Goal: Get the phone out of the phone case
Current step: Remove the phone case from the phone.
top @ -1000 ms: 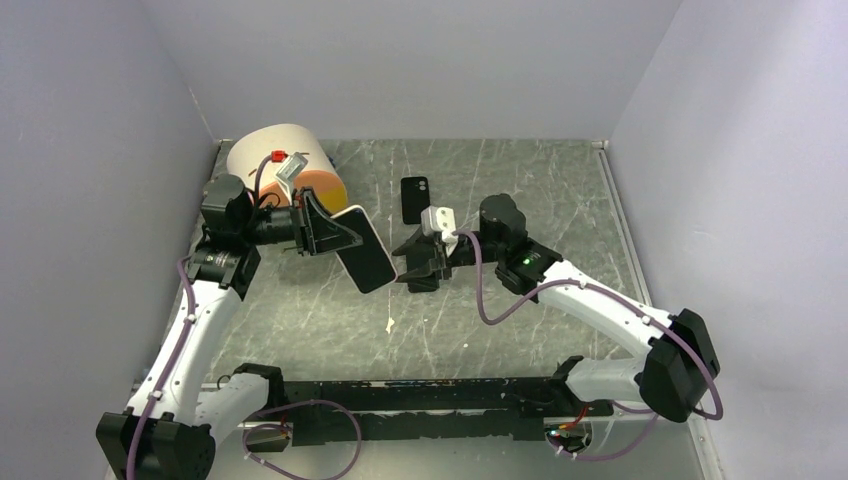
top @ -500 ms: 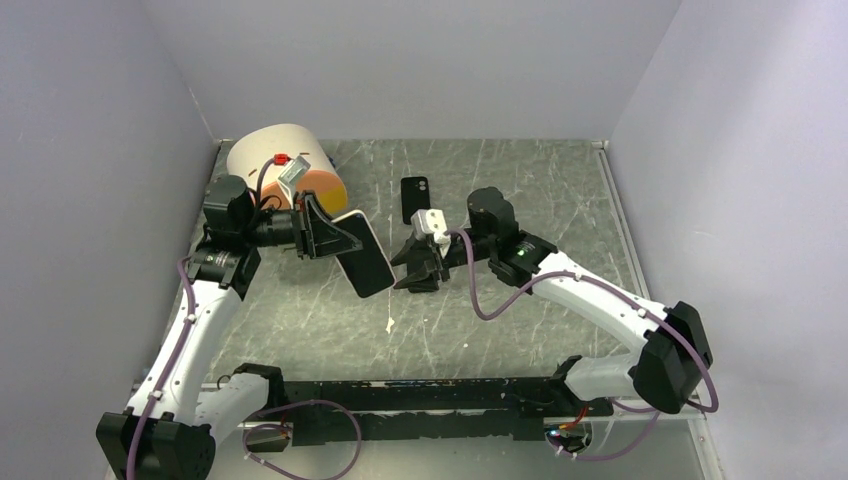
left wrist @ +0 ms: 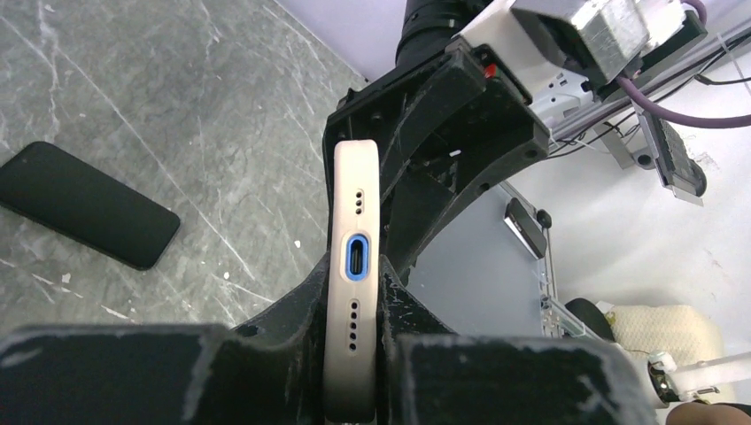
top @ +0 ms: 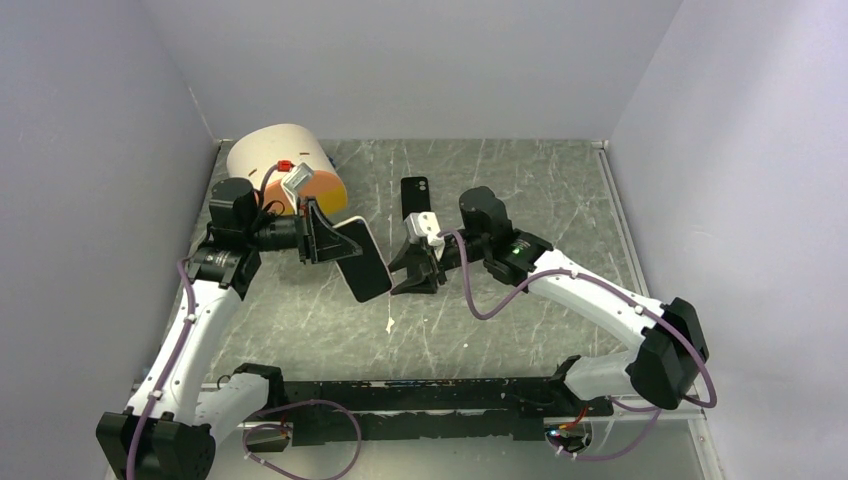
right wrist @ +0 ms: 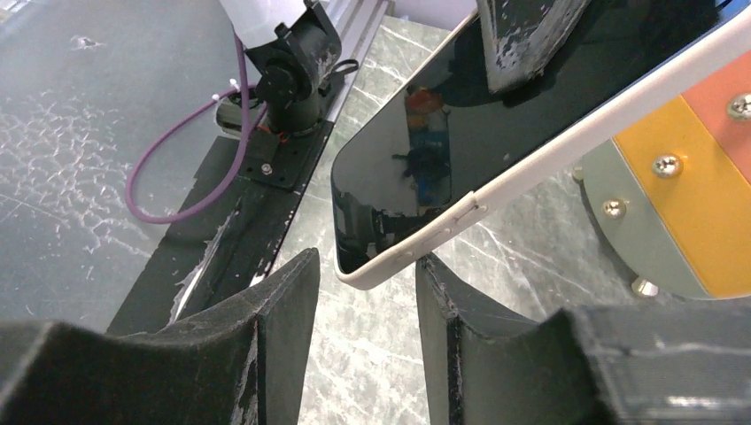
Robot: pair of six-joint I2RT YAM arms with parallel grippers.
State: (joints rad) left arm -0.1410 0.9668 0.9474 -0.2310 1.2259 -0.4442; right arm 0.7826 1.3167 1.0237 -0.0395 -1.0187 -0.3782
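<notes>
Pulling isn't started yet: phone [top: 362,262], case [left wrist: 354,221] on, is gripped by left hand [top: 325,238]. Right hand [top: 415,272] is held open at its corner.

Cased phone [top: 363,262] (tilted, aloft) in left fingers [top: 322,241], right fingers [top: 415,272] close beside.

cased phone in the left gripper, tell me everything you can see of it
The cased phone has a matte cream case around a glossy black screen. Its end edge shows a blue-ringed charging port flanked by small holes; one long edge has a side button. It hangs tilted above the table, clamped across its faces by the fingers of the left gripper. The right gripper is open, flanking the free corner, seemingly not touching.
</notes>
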